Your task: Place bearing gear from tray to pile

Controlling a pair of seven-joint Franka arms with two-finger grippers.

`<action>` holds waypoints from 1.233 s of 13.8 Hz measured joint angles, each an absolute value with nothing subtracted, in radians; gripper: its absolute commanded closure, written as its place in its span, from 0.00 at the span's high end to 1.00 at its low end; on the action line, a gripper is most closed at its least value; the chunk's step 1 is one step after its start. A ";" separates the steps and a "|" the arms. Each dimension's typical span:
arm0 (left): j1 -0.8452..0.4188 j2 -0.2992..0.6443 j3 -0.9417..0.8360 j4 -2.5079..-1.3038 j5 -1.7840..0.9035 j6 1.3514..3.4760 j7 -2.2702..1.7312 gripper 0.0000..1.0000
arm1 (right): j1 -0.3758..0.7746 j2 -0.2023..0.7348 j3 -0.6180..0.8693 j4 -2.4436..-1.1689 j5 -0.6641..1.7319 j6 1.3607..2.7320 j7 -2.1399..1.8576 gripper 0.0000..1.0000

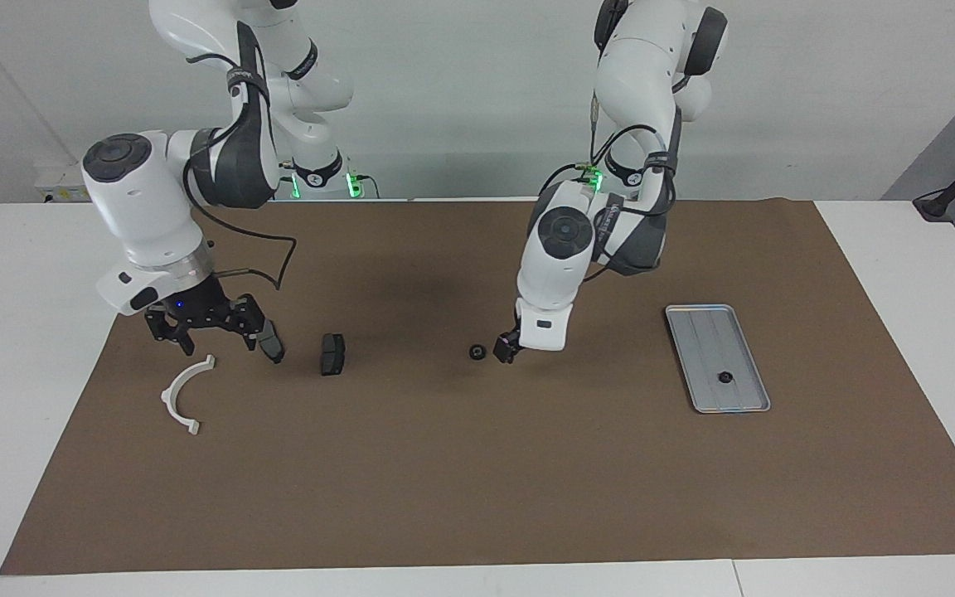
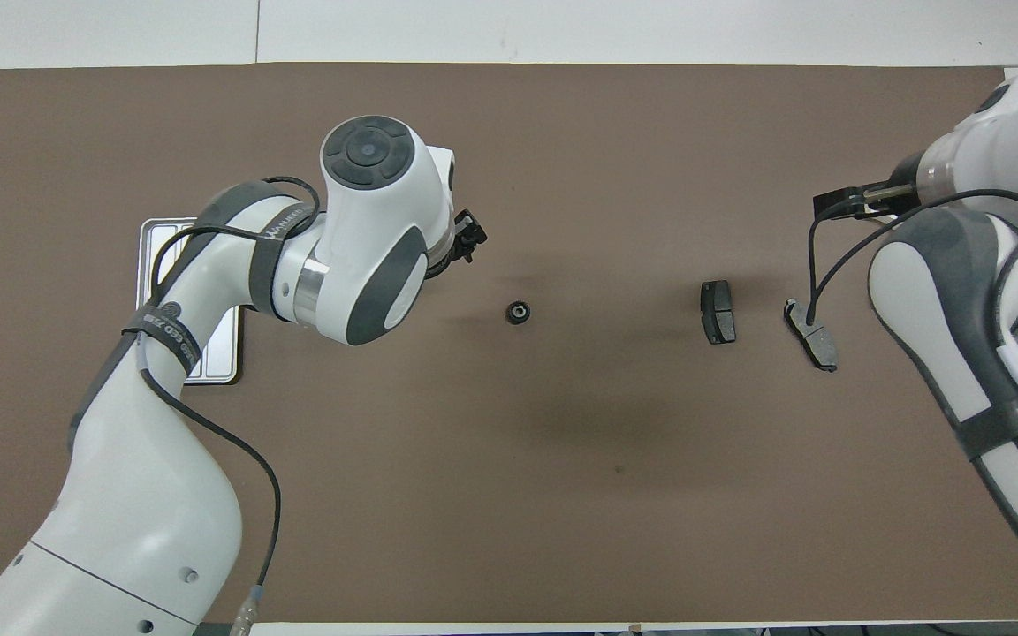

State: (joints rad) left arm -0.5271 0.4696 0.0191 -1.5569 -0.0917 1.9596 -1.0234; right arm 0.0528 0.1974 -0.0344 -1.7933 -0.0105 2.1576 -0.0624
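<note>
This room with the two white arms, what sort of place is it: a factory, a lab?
Probably a robotics lab bench, not a factory line: two arms bolted at one table, a plain brown mat, and a few loose parts, brake pads and a tray, set out for practice.

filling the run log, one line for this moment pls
left claw: open, beside bearing gear on mat | right claw: open, near pile | second gear: in tray

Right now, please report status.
Left gripper open beside gear on mat. Right gripper open near pad. Second gear in tray.
</note>
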 measured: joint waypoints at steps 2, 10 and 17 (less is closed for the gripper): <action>-0.453 0.420 0.027 -1.646 -0.091 1.960 -0.874 1.00 | 0.121 0.228 -0.030 -1.775 -0.010 2.176 0.018 1.00; -0.058 0.312 0.032 -1.833 -0.080 2.059 -0.221 0.85 | 0.441 0.315 -0.023 -1.716 -0.013 2.173 0.437 0.99; -0.031 0.332 0.028 -1.881 0.026 2.207 -0.172 0.65 | 0.593 0.384 -0.023 -1.719 -0.013 2.134 0.545 0.99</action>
